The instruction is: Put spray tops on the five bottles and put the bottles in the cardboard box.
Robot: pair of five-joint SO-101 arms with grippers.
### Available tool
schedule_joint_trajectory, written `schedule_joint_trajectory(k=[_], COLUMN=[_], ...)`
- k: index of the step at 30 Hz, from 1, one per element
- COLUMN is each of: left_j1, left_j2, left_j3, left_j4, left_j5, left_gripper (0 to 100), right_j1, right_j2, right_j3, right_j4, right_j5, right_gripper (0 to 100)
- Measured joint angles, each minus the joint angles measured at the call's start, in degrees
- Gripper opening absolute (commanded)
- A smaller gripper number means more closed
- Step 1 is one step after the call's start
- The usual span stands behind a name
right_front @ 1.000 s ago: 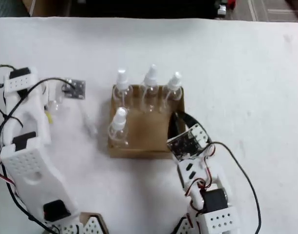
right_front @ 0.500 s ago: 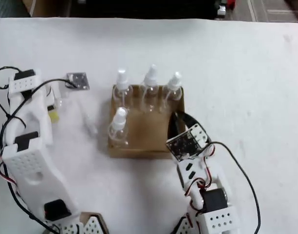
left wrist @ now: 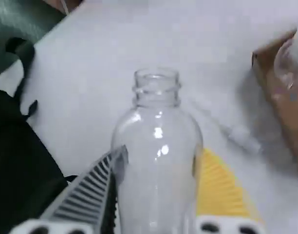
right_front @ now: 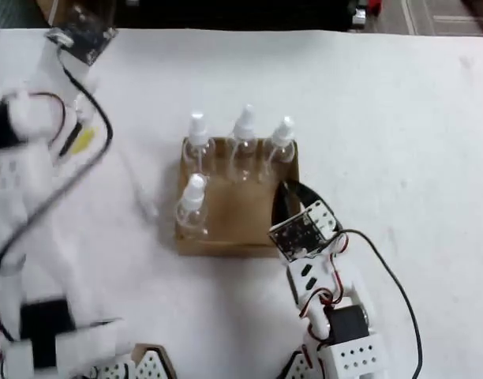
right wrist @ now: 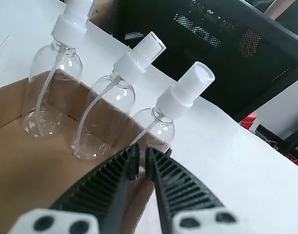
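Note:
A clear bottle (left wrist: pixel 156 156) with a bare neck stands upright between a grey and a yellow finger, with my left gripper (left wrist: pixel 156 200) shut on it. In the high view that left gripper (right_front: pixel 78 133) is raised over the table's far left. The cardboard box (right_front: pixel 226 246) at the centre holds a back row of three bottles with spray tops (right_front: pixel 243 146) and a fourth (right_front: pixel 192 207) at its front left. My right gripper (right wrist: pixel 141 157) is shut and empty, at the box's right wall (right_front: pixel 285 196), near the capped bottles (right wrist: pixel 154 112).
A loose spray top (right_front: pixel 145 204) with its tube lies on the white table left of the box, also seen past the held bottle as a pale spray top (left wrist: pixel 236 134). The table's far edge and dark room lie behind. Cables trail from both arms.
My left arm has swung up and toward the table's far left with the bottle, fast enough to blur. The right arm and the box's bottles have not moved.

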Motion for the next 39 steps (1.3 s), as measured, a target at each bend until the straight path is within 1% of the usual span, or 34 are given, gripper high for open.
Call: schedule_joint_trajectory(k=[2, 6, 11, 13, 17, 19, 23, 26, 28, 31, 33, 37, 39], left_j1=[3.60, 12.04, 20.04, 23.56, 30.77, 33.14, 34.90, 34.90, 34.90, 34.81, 34.81, 35.25, 35.78], left_j2=[-7.30, -21.01, -36.48, -43.08, -55.82, -60.92, -70.59, -77.54, -82.55, -90.37, -90.90, -90.37, -91.16], left_j3=[1.67, 8.00, 18.73, 23.47, 34.37, 42.02, 61.89, 77.27, 85.71, 94.95, 98.02, 100.66, 102.15], left_j4=[0.00, -1.32, -9.23, -12.57, -19.87, -24.79, -36.92, -46.07, -50.64, -53.89, -54.77, -55.12, -55.30], left_j5=[5.98, 16.18, 26.11, 28.22, 28.48, 27.08, 25.93, 25.93, 26.11, 29.19, 31.30, 32.62, 32.70], left_gripper=[2, 2, 2, 2, 2, 2, 2, 2, 2, 2, 2, 2, 2], right_j1=[0.09, 2.73, 3.87, 3.87, 4.31, 4.04, 4.13, 4.04, 4.04, 4.04, 4.84, 8.53, 9.32], right_j2=[0.00, -0.26, -2.90, -2.90, -2.90, -2.90, -2.90, -2.90, -2.90, -2.90, -2.99, -3.08, -3.08], right_j3=[0.00, -0.44, -0.44, -0.44, -0.44, -0.35, -0.18, -0.18, -0.18, -0.79, -1.76, -7.91, -12.92], right_j4=[0.00, 0.00, 0.00, 0.09, 0.09, 0.09, 0.09, 0.09, 0.09, 0.09, 0.18, 5.01, 8.62], right_j5=[0.00, 0.00, 0.00, 0.00, 0.00, 0.00, 0.00, 0.00, 0.00, 0.00, -1.76, -13.45, -17.49], right_gripper=[1.7, 1.7, 1.7, 1.7, 1.7, 1.7, 1.7, 1.6, 1.6, 1.6, 1.6, 1.8, 1.8])
